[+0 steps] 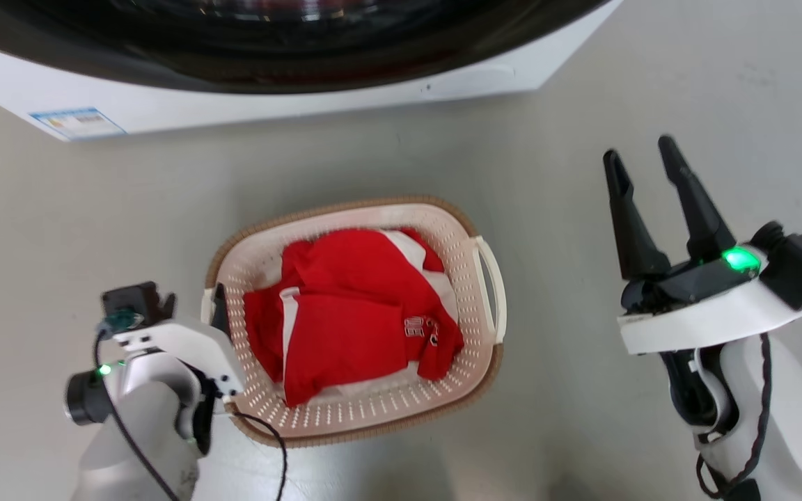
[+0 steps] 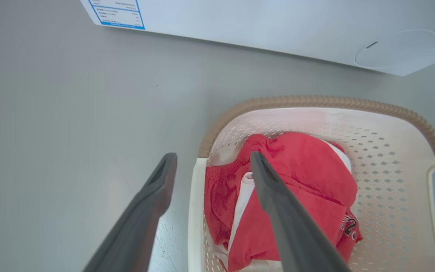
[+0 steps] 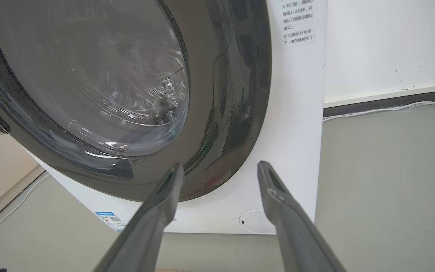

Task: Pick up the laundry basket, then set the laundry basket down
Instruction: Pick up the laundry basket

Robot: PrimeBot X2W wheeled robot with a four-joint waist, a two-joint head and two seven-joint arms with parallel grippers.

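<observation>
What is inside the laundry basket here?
Red clothing with white trim, crumpled in a heap, lies inside the laundry basket. It covers most of the basket's bottom, so anything beneath cannot be seen.

Smooth pale grey floor point(image 1: 387, 160), evenly lit, shadows soft. On it stands a white front-loading washing machine point(image 1: 484, 76). Its round door point(image 3: 89, 75) has a dark rim and a clear, reflective window. On the machine's front are a blue-bordered label point(image 1: 77, 124) at one lower corner, a round cover point(image 3: 257, 223) near the other, and printed text point(image 3: 296, 22) higher up. Beyond, a white wall point(image 3: 391, 41) with a dark baseboard point(image 3: 391, 100); a white cable point(image 3: 391, 108) lies along its foot.
</observation>
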